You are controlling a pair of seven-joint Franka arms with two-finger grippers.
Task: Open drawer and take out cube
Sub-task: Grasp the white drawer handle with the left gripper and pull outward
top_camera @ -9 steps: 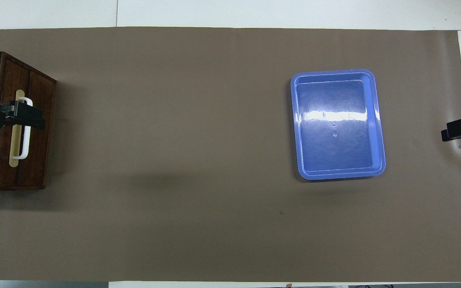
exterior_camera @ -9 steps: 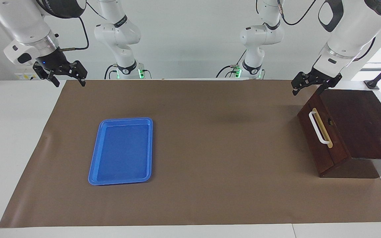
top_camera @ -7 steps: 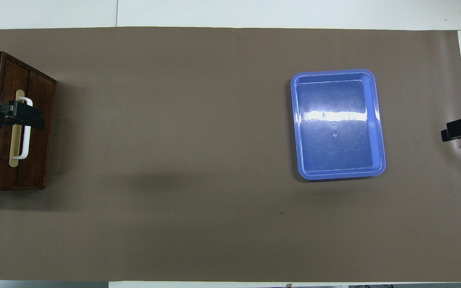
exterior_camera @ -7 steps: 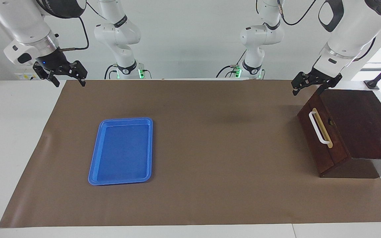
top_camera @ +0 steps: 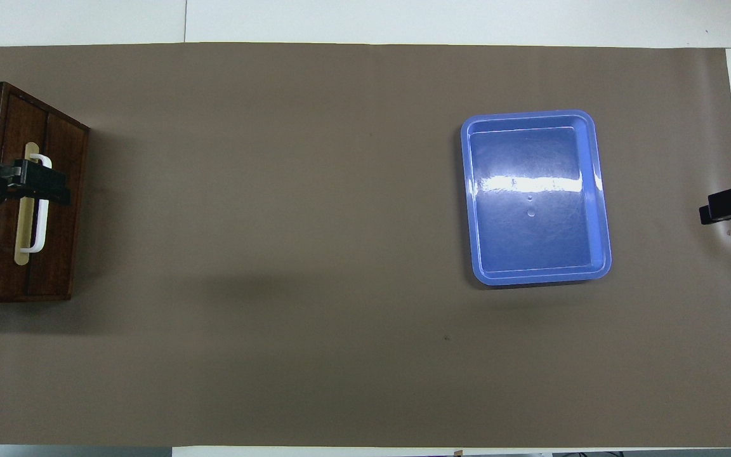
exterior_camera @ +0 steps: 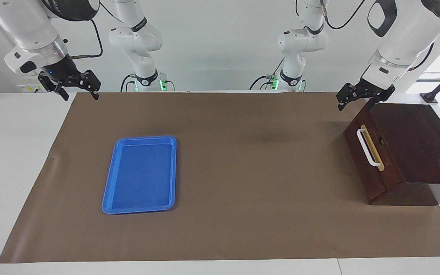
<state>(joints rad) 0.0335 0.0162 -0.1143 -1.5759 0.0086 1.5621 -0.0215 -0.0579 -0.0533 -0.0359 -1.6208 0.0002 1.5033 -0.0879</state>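
Observation:
The dark brown wooden drawer (exterior_camera: 362, 168) stands shut at the left arm's end of the table, with its white bar handle (exterior_camera: 367, 148) on a tan strip; it also shows in the overhead view (top_camera: 61, 254). The yellow cube is hidden. My left gripper (exterior_camera: 356, 102) is open and empty in the air over the top edge of the drawer's front, apart from it. In the overhead view the left gripper (top_camera: 48, 187) covers part of the handle (top_camera: 39, 231). My right gripper (exterior_camera: 79, 93) is open and empty, waiting in the air over the mat's edge at the right arm's end.
A blue plastic tray (exterior_camera: 107, 198) lies empty on the brown mat (exterior_camera: 243, 172) toward the right arm's end; its rim shows in the overhead view (top_camera: 601, 190). The right gripper's tip (top_camera: 714, 212) shows at that end's edge.
The left gripper is still over the drawer's front. The drawer, the tray and the right arm have not moved.

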